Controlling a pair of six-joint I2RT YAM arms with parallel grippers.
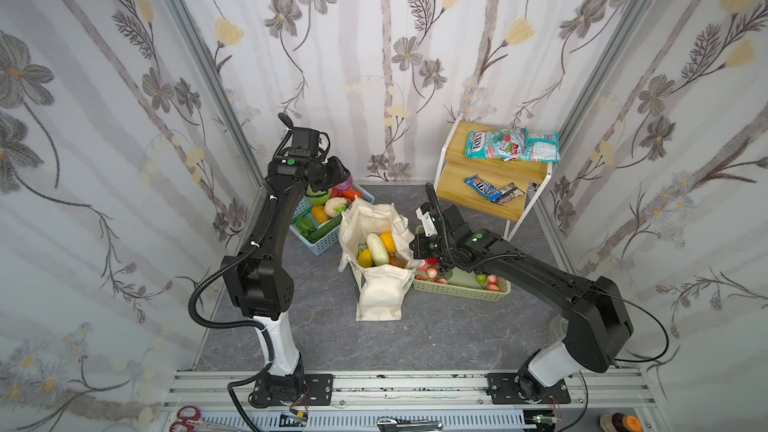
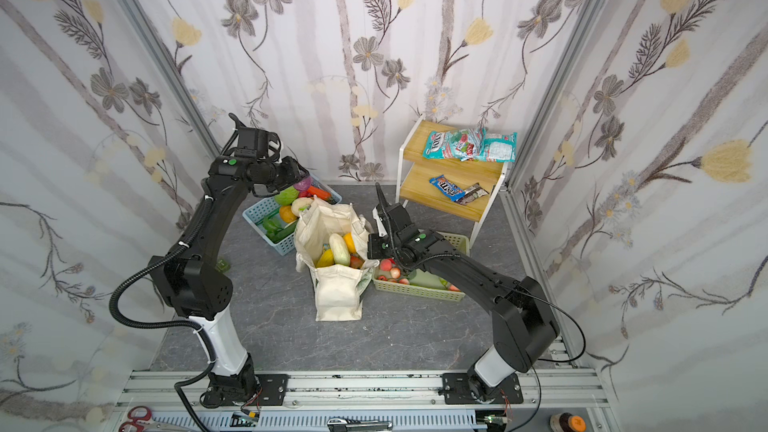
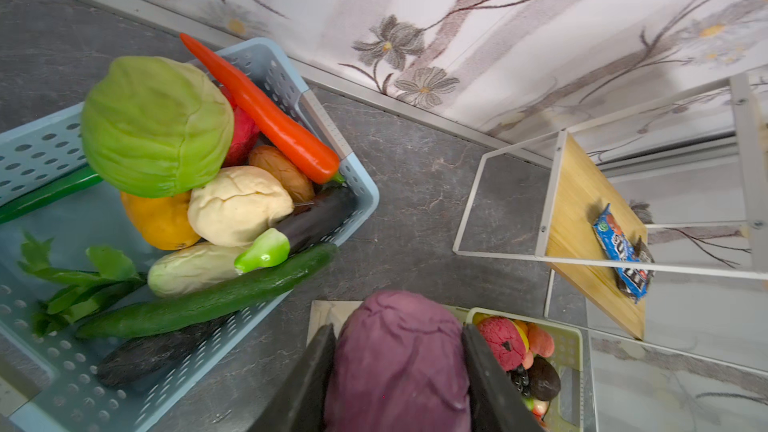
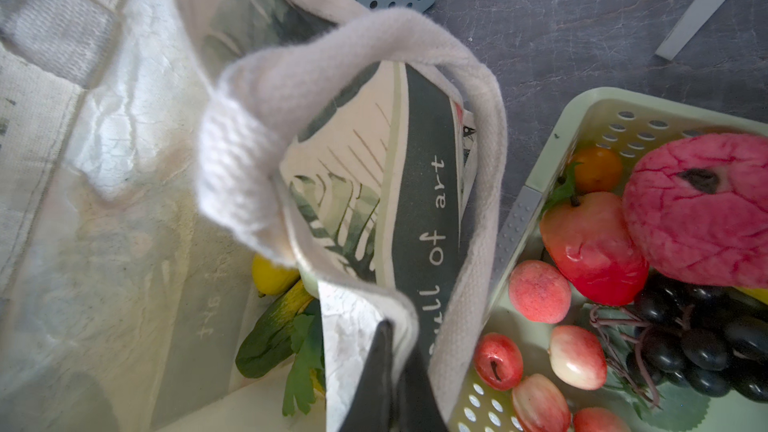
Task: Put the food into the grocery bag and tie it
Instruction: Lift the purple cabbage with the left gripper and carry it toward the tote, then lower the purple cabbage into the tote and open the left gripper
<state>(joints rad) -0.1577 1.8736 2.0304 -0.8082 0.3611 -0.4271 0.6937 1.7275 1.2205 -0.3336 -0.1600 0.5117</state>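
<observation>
Grocery bag (image 1: 382, 292), standing open between the blue basket (image 1: 321, 248) and the pale green basket (image 1: 457, 293), had its rim clenched in your right gripper (image 4: 397, 347). Your left gripper (image 3: 398, 332) grasped a purple cabbage (image 3: 399, 380). Limp canvas would likely sag under its load; the loop handles (image 4: 365, 31) looked the surest hold for tying.

The left arm (image 1: 266, 222) and right arm (image 1: 540, 272) are black with white lower segments (image 1: 280, 338), on black base plates (image 1: 320, 386). Ribbed black cables (image 1: 192, 303) run along them; green dots (image 1: 291, 162) mark joints.
</observation>
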